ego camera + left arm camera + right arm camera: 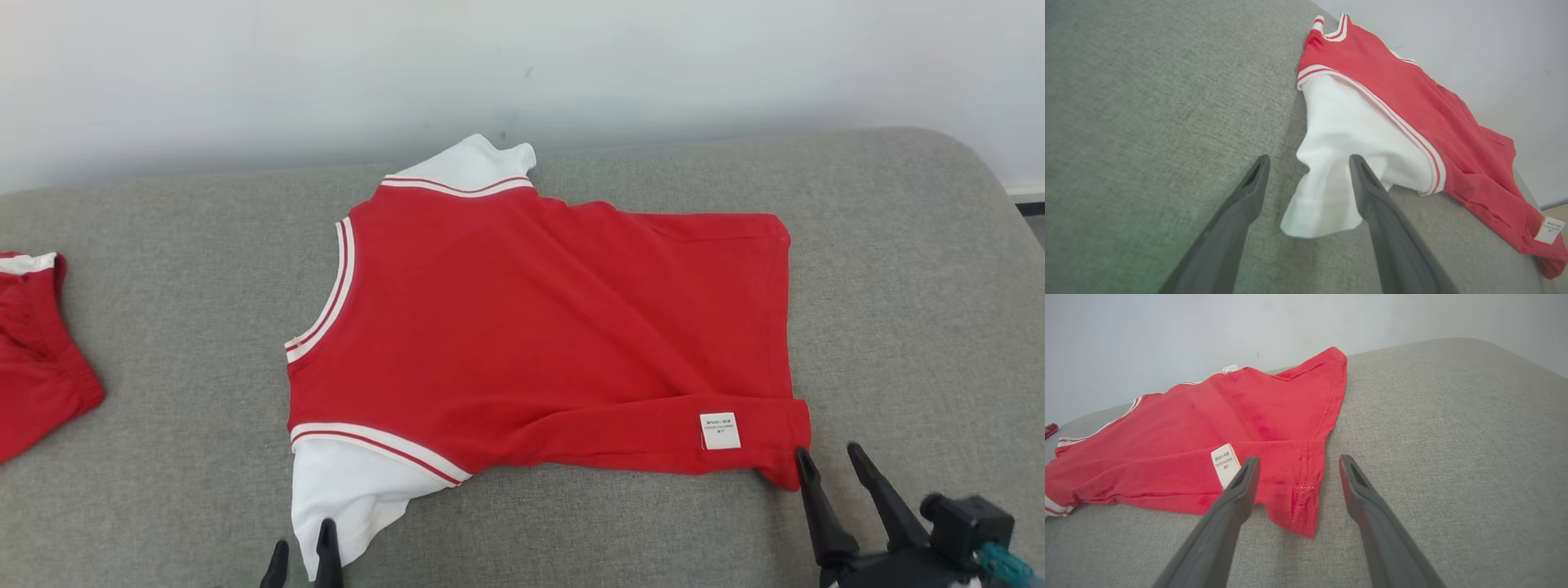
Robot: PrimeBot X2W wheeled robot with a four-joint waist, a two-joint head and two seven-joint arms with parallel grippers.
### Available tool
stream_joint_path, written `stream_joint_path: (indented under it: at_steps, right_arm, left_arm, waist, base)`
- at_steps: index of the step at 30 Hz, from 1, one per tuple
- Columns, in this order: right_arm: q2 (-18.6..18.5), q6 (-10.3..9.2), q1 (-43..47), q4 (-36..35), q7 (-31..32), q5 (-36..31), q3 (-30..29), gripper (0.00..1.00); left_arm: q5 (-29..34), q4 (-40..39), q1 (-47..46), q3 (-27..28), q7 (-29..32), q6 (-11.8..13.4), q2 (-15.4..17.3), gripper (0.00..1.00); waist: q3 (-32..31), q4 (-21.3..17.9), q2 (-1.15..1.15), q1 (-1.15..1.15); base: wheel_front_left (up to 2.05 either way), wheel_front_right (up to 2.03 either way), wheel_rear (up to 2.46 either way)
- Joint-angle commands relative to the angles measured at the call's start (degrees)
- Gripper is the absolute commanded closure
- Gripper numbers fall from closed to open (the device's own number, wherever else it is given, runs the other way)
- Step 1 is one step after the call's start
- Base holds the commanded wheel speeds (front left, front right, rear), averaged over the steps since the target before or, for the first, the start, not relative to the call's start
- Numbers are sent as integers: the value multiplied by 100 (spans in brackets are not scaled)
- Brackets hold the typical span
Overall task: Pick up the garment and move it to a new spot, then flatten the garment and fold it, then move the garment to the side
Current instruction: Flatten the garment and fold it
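The garment (539, 335) is a red shirt with white sleeves and red-and-white trim, lying spread on the grey cushion with a white label (720, 430) near its hem. My left gripper (304, 549) stands open at the near white sleeve (1339, 134); the sleeve's end lies loose between the two fingers (1372, 192). My right gripper (831, 459) stands open at the garment's near right hem corner (1300, 506), which rests on the cushion between its fingers (1241, 486). Neither gripper holds cloth.
A second red piece with white trim (37, 351) lies at the cushion's left edge. The grey cushion (914, 327) rounds off at the right. A pale wall (522, 73) runs behind it.
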Motion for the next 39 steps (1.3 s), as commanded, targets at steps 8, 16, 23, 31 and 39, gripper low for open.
stream_joint_path:
  at_steps: [8, 16, 23, 31, 39]
  right_arm:
    - [209, 8, 451, -91, -4, -218, -296, 0]
    - [252, 8, 86, 354, -4, -242, -282, 0]
    - [311, 8, -272, 903, -4, -131, -41, 0]
    - [405, 8, -547, 1231, -3, -146, 24, 100]
    - [398, 8, -183, 826, -4, -218, -298, 100]
  left_arm:
    - [464, 116, 176, 225, -19, -113, -118, 0]
    - [631, 389, 26, 302, -19, -268, -184, 0]
    - [812, 783, -254, 341, -19, -352, -212, 0]
    - [733, 1432, -646, 308, -13, -504, -318, 100]
    - [745, 1418, -509, 507, -14, -608, -384, 100]
  waist:
    - [-64, 12, 0, 1]
    - [-110, -7, 0, 1]
    - [-117, 74, 0, 1]
    - [-51, 167, 0, 1]
    - [-127, 137, 0, 1]
  base:
    - [0, 0, 0]
    - [0, 0, 0]
    - [0, 0, 0]
    - [0, 0, 0]
    - [0, 0, 0]
